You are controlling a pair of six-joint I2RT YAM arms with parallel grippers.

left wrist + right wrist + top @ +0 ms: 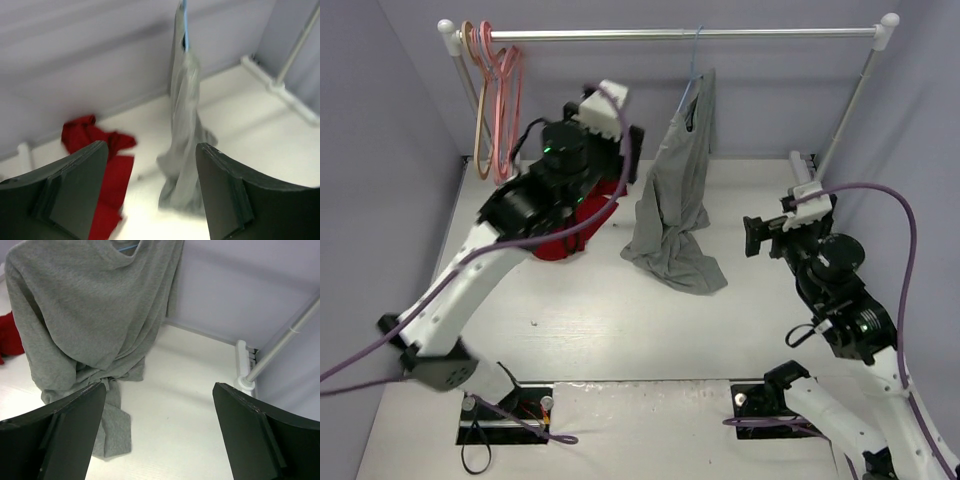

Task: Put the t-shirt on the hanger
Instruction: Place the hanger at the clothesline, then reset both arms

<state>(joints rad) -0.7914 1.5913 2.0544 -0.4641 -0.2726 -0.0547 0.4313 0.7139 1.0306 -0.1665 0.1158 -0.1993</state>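
Observation:
The grey t-shirt point(675, 190) hangs from the pale-blue hanger point(694, 58), whose hook sits on the rail. The shirt's lower part lies bunched on the table. It also shows in the left wrist view point(183, 125) and the right wrist view point(85, 305). A bit of the hanger shows at the neck in both wrist views point(184, 20) point(127, 247). My left gripper point(632, 155) is open and empty, just left of the shirt and apart from it point(150, 150). My right gripper point(752, 237) is open and empty, to the right of the shirt above the table point(159, 387).
A red garment point(565, 235) lies on the table under my left arm, also in the left wrist view point(100, 150). Pink hangers point(507, 90) and a tan hanger point(475, 100) hang at the rail's point(770, 33) left end. The rail's right post point(280, 342) stands at the back right.

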